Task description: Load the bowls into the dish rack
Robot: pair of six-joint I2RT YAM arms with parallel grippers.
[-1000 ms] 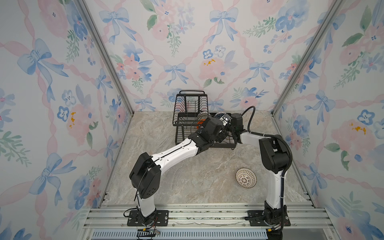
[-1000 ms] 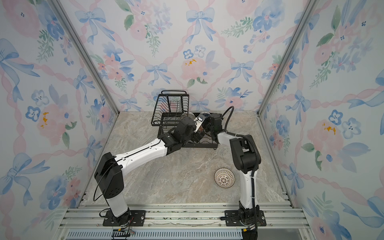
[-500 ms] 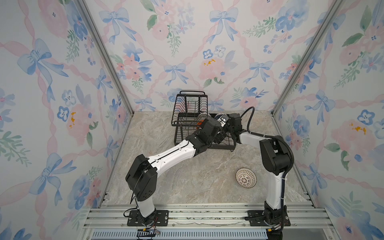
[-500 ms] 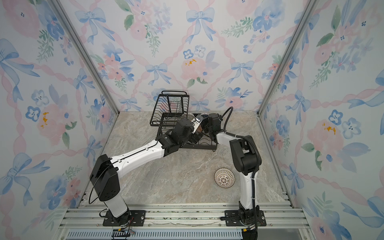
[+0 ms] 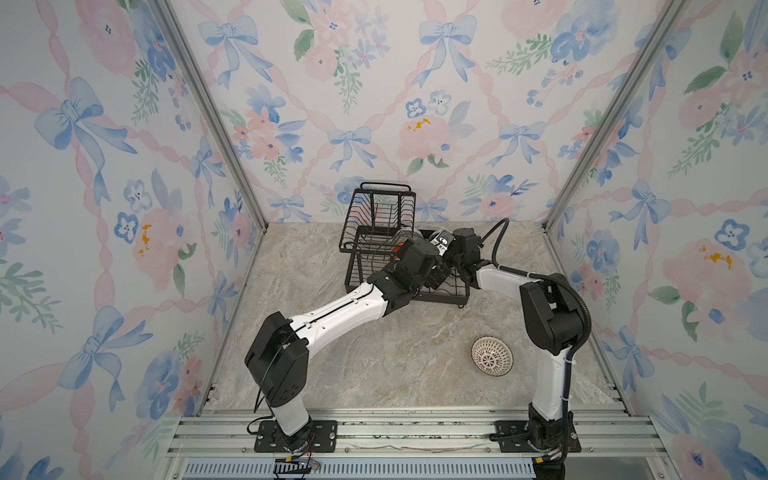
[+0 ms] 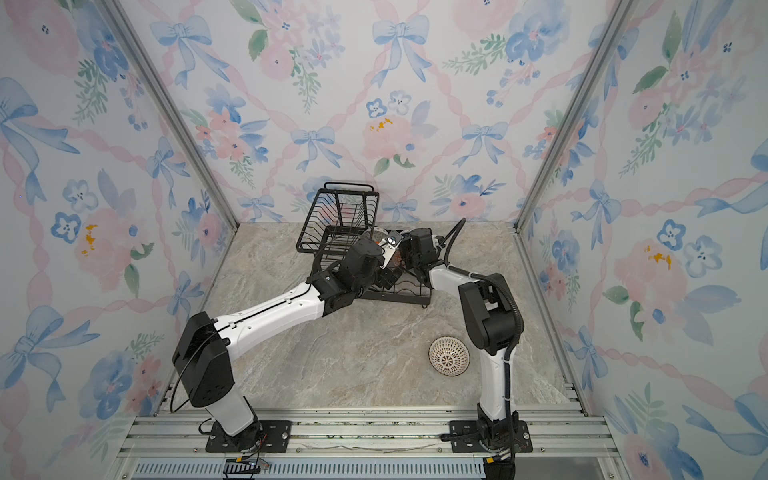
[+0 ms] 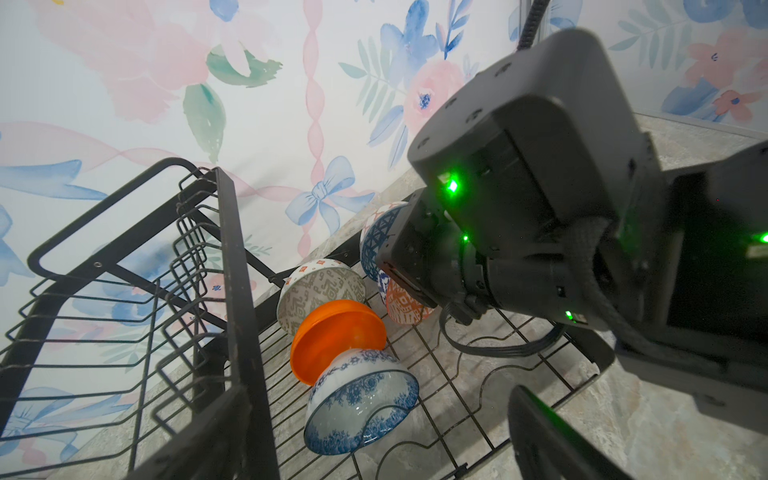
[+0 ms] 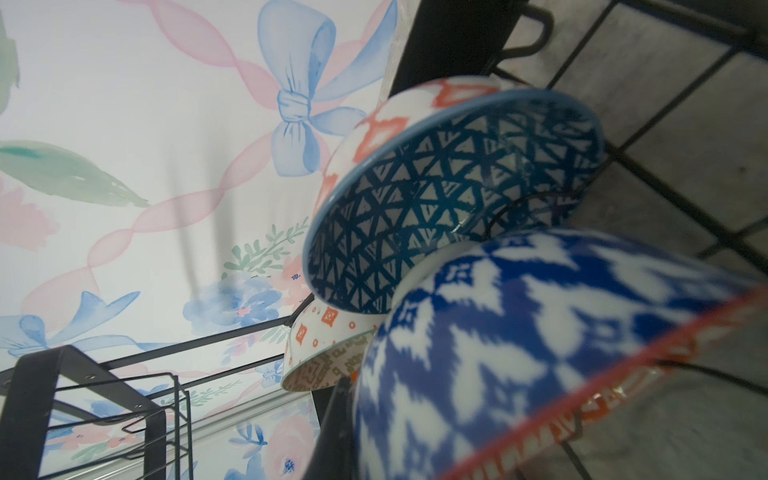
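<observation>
Evidently right jaws pinch the orange-red patterned bowl in the dish rack; left jaws gape wide.

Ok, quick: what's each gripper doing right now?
Left gripper: open, holding nothing.
Right gripper: closed, apparently on the blue-and-orange bowl at its rim.

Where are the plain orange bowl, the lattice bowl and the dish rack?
plain orange bowl (image 7: 336,332): left wrist view, middle of its surface.
lattice bowl (image 5: 492,356): in a top view, its patterned middle.
dish rack (image 7: 239,291): left wrist view, its upright frame bar.
</observation>
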